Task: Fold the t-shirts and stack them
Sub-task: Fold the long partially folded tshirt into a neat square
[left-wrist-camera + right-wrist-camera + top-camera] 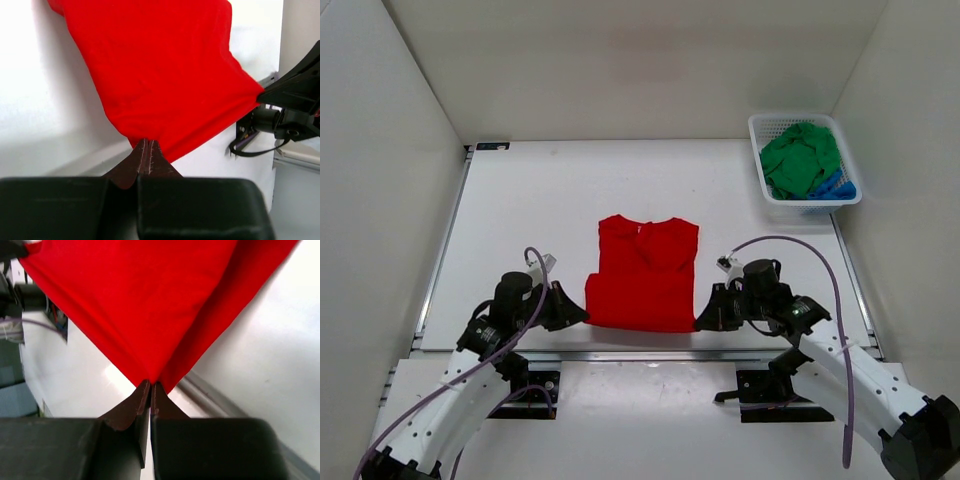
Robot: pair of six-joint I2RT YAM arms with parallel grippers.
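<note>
Top external view: the left gripper [582,315] is clenched on the near left corner of the red t-shirt [645,275]; the right gripper [700,322] is clenched on its near right corner; the shirt lies in the middle of the surface [540,210] with its near end held up off it, collar toward the far side, its hem running between the two grippers just inside the near edge; bare surface lies to the left of the shirt, beyond it and to its right; the white basket [757,150] sits at the far right corner, well apart from the shirt, holding the green t-shirt [800,160] with the blue t-shirt [838,187] showing at its near right side

Left wrist view: the left gripper [145,145] has its jaws pressed together, pinching a corner of the red t-shirt [165,75]; the cloth fans out from the pinch and is drawn taut across to the right gripper [262,92], which holds the opposite corner; white surface [30,100] shows beside the cloth

Right wrist view: the right gripper [150,385] is closed tight on a corner of the red t-shirt [150,300], where two layers of cloth meet; the hem stretches up to the top left corner of the view; a metal rail [210,390] marks the surface edge just beside the pinch
</note>
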